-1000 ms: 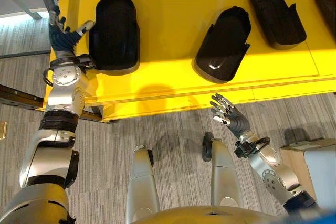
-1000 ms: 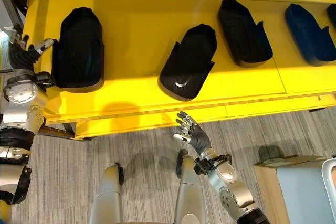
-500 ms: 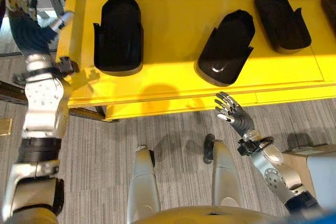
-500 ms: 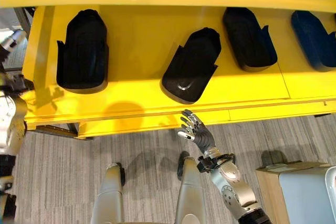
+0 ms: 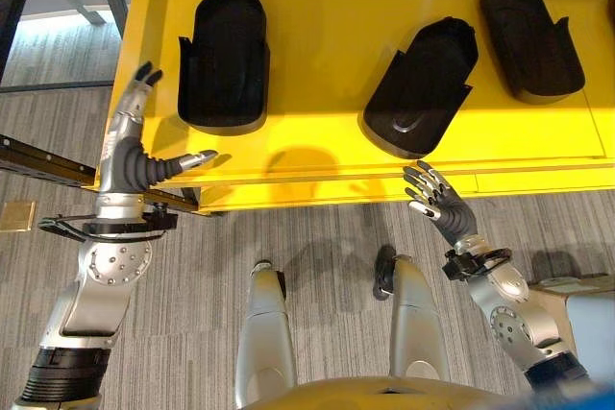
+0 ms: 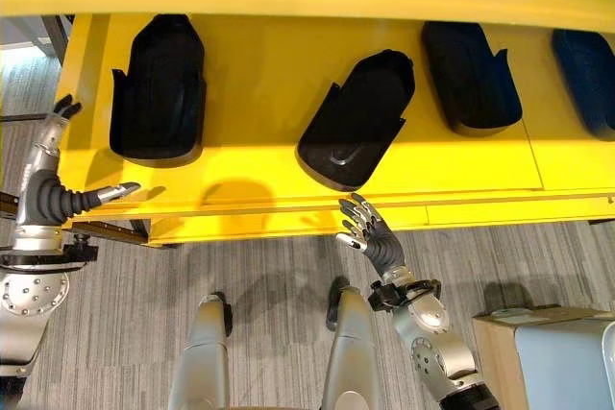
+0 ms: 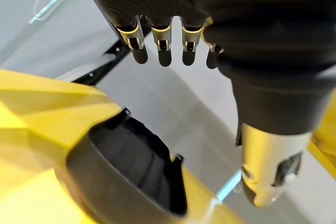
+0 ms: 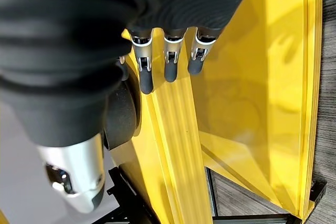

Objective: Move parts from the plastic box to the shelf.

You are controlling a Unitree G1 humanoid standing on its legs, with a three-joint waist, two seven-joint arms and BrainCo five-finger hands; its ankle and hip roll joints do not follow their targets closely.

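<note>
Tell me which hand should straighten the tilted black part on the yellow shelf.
Right, probably. The right hand hangs open at the shelf edge just below the tilted part; the left hand, also open, is over the shelf's left end.

yellow shelf (image 5: pixel 317 64), black parts (image 5: pixel 223 55) lying along it

Factory-like workshop: yellow shelf (image 5: pixel 317 55) holding black moulded parts (image 5: pixel 223 45).
</note>
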